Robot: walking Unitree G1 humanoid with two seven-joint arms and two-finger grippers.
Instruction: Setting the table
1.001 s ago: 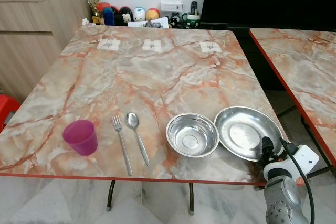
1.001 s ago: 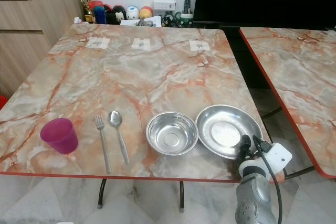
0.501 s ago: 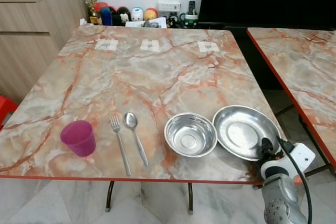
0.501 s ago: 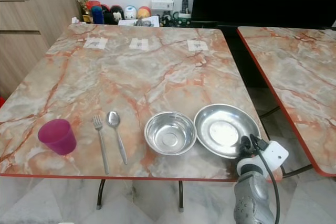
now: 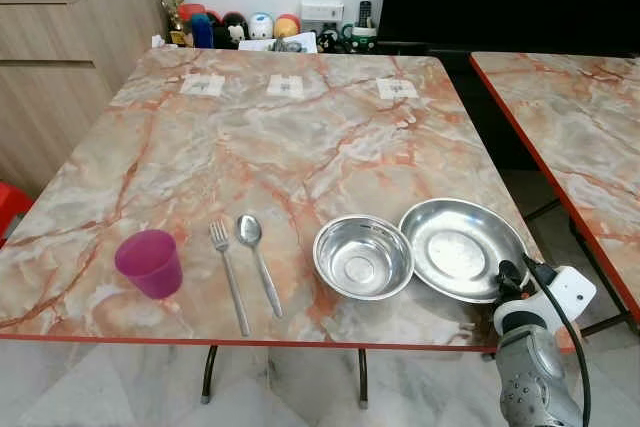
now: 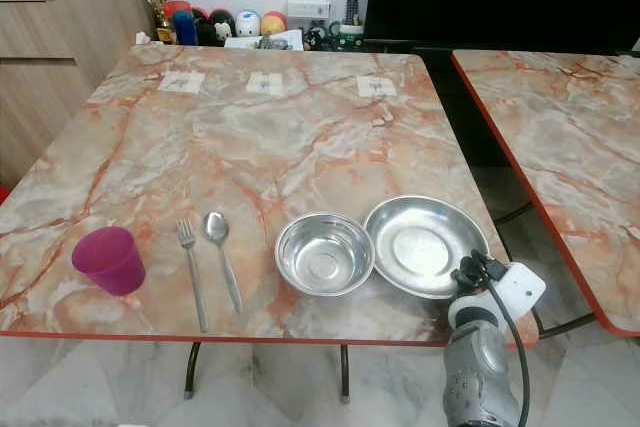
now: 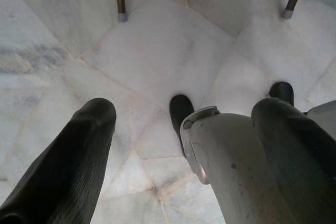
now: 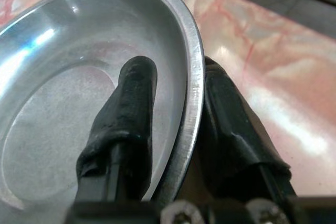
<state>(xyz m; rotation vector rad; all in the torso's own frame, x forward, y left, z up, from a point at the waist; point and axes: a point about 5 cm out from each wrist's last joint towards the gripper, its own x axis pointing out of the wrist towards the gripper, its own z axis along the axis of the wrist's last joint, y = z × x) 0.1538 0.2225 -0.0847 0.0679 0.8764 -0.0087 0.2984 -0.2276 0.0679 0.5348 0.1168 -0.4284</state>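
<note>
Nearest to us, our right gripper (image 8: 173,124) has its fingers (image 8: 126,114) clamped on the rim of the steel plate (image 5: 462,248), one finger inside the dish and the other under its outer edge. The plate sits at the near right corner of the marble table (image 5: 280,147), its far-left rim touching or just overlapping the steel bowl (image 5: 363,256) beside it. We judge this to be the step in hand: the plate is gripped but not yet set in a final place.

Our left gripper (image 7: 184,145) hangs idle below the table's edge, fingers spread apart over the tiled floor (image 7: 173,40), holding nothing.

Along the same near edge, leftward from the bowl, lie the spoon (image 5: 257,258) and the fork (image 5: 230,274) side by side, handles toward us, then the purple cup (image 5: 151,262) standing upright near the left corner. All five pieces are out on the table, yet they sit in one row rather than a place setting, so we take the arranging as barely begun: bowl, cutlery and cup all seem left to place.

Farther back, three paper markers (image 5: 286,85) lie spaced along the far edge, possibly marking places. Beyond that, small figurines (image 5: 262,25) line the wall.
</note>
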